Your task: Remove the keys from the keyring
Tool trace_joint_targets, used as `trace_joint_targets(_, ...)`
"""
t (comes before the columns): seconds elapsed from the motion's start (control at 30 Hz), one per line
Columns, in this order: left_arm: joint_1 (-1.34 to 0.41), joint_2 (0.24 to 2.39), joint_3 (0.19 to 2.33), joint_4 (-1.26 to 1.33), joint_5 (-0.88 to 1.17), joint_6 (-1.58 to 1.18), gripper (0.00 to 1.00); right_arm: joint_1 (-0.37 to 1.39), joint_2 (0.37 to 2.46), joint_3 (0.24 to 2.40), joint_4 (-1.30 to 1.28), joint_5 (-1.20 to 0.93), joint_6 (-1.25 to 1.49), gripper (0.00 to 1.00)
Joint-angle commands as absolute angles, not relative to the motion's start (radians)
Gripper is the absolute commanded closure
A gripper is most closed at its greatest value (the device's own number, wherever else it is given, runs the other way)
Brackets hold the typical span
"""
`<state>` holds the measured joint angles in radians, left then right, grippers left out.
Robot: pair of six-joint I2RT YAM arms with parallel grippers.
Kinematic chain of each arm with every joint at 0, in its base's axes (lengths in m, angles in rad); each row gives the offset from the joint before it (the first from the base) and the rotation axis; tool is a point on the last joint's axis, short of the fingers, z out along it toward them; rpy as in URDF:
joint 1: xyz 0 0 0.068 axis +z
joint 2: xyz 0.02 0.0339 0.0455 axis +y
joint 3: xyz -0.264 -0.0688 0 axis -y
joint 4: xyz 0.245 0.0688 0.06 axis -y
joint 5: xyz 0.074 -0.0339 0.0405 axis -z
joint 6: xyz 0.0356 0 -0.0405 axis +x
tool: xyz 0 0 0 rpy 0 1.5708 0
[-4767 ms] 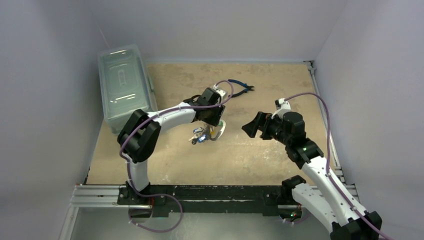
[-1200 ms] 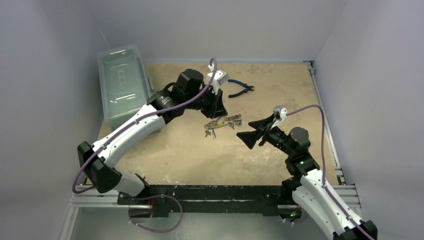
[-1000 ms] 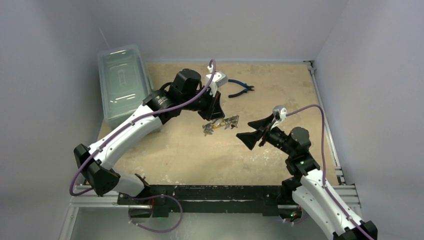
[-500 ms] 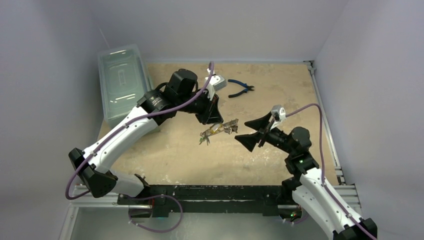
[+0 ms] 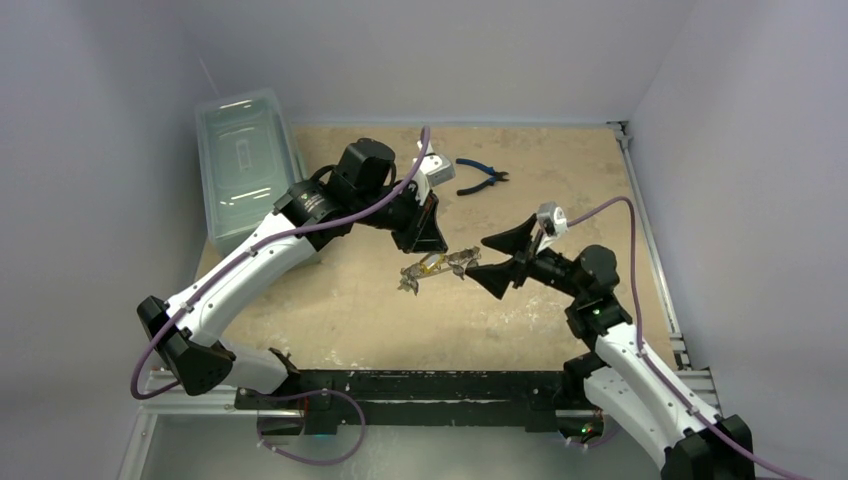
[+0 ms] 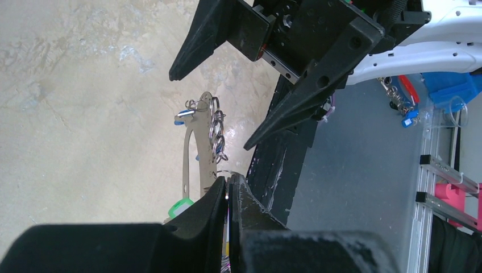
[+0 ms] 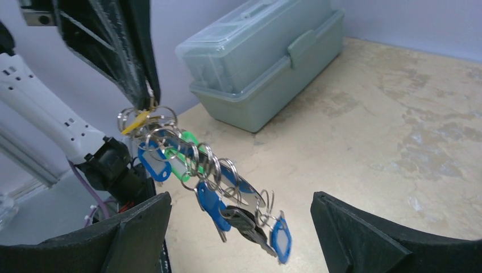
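The pale silver oval keyring (image 5: pixel 432 266) with its small colour-tagged keys (image 7: pixel 211 200) hangs mid-frame, pinched by the closed left gripper (image 6: pixel 228 190). The right gripper (image 5: pixel 481 257) gapes wide; we advise closing on one key only.

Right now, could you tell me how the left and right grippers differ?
The left gripper is shut, pinching one end of the keyring; the right gripper is wide open and holds nothing. The left gripper holds the keys up in the air; the right gripper only flanks the bunch's free end. Both are black and two-fingered.
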<state>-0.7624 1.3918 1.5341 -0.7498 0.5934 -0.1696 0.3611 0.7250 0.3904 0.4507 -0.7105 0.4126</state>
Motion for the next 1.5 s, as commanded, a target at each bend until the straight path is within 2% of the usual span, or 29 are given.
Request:
trace_joint_targets(0.0, -0.765, 1.357, 1.582, -0.721, 0.628, -0.142, 1.00, 0.377, 0.738, 0.413, 0.610, -0.813, 0.450, 0.01)
trace_joint_targets(0.1, -0.765, 1.362, 1.574, -0.709, 0.620, -0.145, 1.00, 0.393, 0.754, 0.416, 0.625, -0.847, 0.461, 0.03)
trace_joint_targets(0.3, -0.763, 1.362, 1.572, -0.692, 0.528, -0.154, 1.00, 0.429, 0.748, 0.401, 0.653, -0.869, 0.498, 0.26)
trace_joint_targets(0.63, -0.761, 1.352, 1.562, -0.634, 0.487, -0.203, 1.00, 0.448, 0.717, 0.383, 0.590, -0.837, 0.486, 0.44)
trace_joint_targets(0.73, -0.762, 1.348, 1.559, -0.616, 0.508, -0.218, 1.00, 0.457, 0.717, 0.383, 0.571, -0.821, 0.475, 0.44)
trace_joint_targets(0.83, -0.762, 1.347, 1.553, -0.604, 0.534, -0.235, 1.00, 0.467, 0.718, 0.391, 0.543, -0.785, 0.453, 0.33)
trace_joint_targets(0.87, -0.762, 1.348, 1.552, -0.603, 0.544, -0.238, 1.00, 0.468, 0.720, 0.397, 0.527, -0.773, 0.442, 0.32)
trace_joint_targets(1.07, -0.763, 1.342, 1.544, -0.592, 0.582, -0.250, 1.00, 0.475, 0.703, 0.419, 0.482, -0.714, 0.403, 0.38)
trace_joint_targets(1.13, -0.763, 1.338, 1.540, -0.583, 0.588, -0.258, 1.00, 0.477, 0.693, 0.425, 0.462, -0.696, 0.387, 0.45)
trace_joint_targets(1.37, -0.762, 1.302, 1.488, -0.609, 0.558, -0.263, 1.00, 0.477, 0.639, 0.460, 0.409, -0.658, 0.369, 0.78)
trace_joint_targets(1.4, -0.763, 1.288, 1.474, -0.616, 0.541, -0.262, 1.00, 0.477, 0.638, 0.473, 0.393, -0.652, 0.363, 0.85)
trace_joint_targets(1.43, -0.761, 1.277, 1.464, -0.631, 0.516, -0.260, 0.95, 0.478, 0.643, 0.486, 0.372, -0.647, 0.357, 0.92)
trace_joint_targets(1.47, -0.762, 1.267, 1.456, -0.644, 0.491, -0.257, 0.86, 0.480, 0.650, 0.501, 0.345, -0.641, 0.349, 1.00)
